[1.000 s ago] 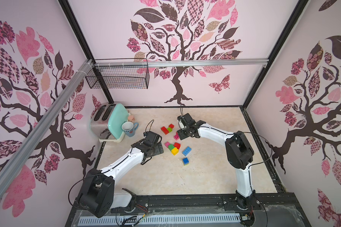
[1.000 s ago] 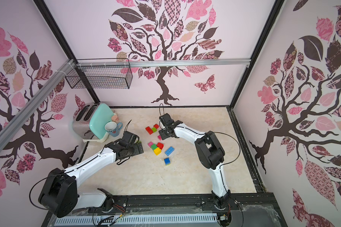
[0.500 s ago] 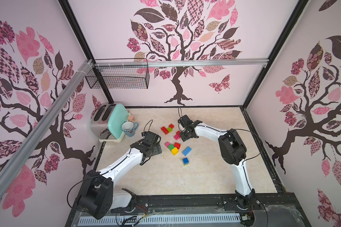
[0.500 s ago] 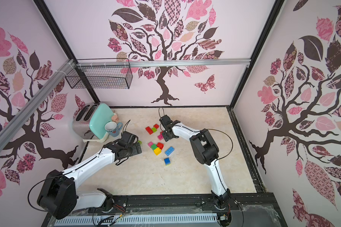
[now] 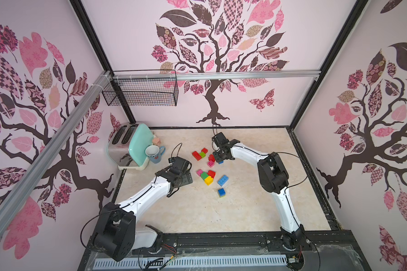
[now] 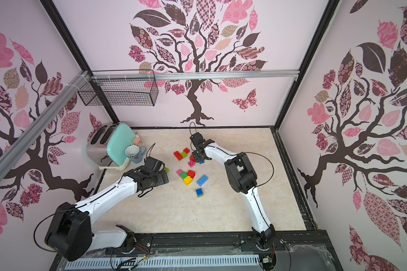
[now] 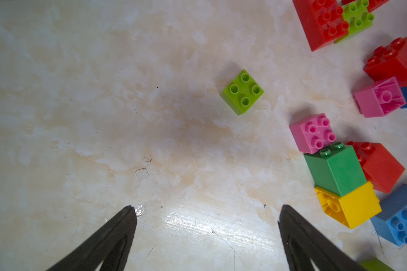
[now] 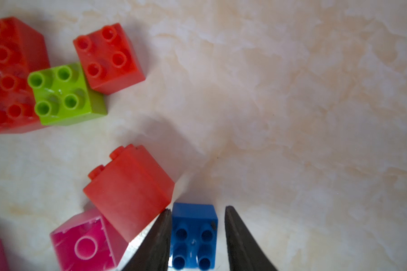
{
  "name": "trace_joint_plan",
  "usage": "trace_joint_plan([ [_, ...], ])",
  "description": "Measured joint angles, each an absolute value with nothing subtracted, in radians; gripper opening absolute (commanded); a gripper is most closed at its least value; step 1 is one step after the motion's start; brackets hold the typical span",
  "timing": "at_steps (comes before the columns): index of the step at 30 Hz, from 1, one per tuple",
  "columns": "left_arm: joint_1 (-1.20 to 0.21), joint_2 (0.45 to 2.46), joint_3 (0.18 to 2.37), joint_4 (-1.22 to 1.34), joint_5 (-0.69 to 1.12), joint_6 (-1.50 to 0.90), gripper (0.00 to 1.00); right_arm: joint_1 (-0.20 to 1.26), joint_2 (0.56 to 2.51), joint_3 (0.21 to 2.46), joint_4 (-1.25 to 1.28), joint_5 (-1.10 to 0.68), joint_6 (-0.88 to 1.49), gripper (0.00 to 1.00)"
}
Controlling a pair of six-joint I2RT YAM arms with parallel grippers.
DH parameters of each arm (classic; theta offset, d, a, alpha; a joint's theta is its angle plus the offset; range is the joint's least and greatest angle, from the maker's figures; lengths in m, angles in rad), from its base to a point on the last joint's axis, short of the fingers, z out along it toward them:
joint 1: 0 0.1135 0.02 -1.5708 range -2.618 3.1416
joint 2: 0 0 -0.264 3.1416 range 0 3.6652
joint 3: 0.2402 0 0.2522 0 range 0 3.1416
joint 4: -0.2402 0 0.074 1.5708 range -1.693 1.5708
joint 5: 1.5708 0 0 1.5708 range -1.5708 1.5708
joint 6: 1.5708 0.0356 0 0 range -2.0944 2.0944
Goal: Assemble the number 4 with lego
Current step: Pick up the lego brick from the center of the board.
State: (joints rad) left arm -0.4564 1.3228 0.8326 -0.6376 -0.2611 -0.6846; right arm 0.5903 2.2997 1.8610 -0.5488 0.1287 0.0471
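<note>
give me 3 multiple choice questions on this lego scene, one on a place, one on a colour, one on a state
1. Where does the mug stand?
A. among the bricks
B. right beside the toaster
C. under the right arm

2. What colour is the brick between the fingers of the right gripper?
A. blue
B. yellow
C. pink

3. How is the left gripper?
A. shut on a green brick
B. shut on nothing
C. open, nothing between its fingers

Answers:
1 B: a top view shows it next to the toaster's mint side.
2 A: the right wrist view shows a blue studded brick there.
3 C: the left wrist view shows only bare table between them.
</note>
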Motion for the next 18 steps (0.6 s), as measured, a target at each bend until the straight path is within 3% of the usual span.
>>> trace_joint_plan([
  [5,-0.456,1.323,0.833,-0.638,-0.261,-0.685,0.98,0.588,2.3,1.861,-0.551,0.123,0.061,0.51],
  [18,-0.451,1.323,0.833,-0.638,-0.261,-0.685,0.97,0.588,2.303,1.837,-0.557,0.124,0.071,0.5],
])
